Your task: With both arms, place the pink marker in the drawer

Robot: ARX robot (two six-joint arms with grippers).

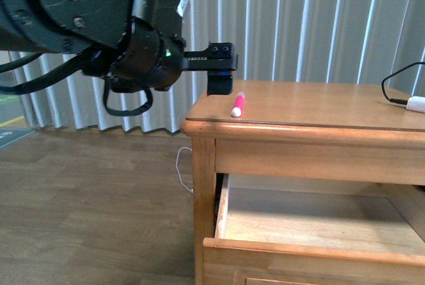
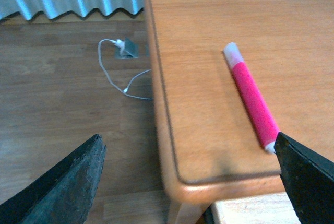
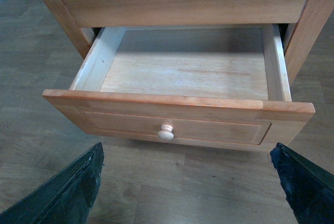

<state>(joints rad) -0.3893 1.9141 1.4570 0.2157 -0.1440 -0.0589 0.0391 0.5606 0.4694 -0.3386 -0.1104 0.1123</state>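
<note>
Drawer [image 3: 177, 100] was open; pink marker [image 2: 251, 97] lay ungrasped on worktop [image 2: 209, 20] near released left tool [image 1: 220, 86]; right tool [image 3: 187, 150] released too.

Wrist views down: marker [image 2: 252, 98], drawer [image 3: 177, 100].

Left arm [image 1: 99, 19] comes in from up top, forearm about level, green light [image 1: 169, 52] on. The left gripper [image 1: 220, 84] points down, jaws spread wide. Right gripper [image 3: 185, 187] is wide apart too.
</note>
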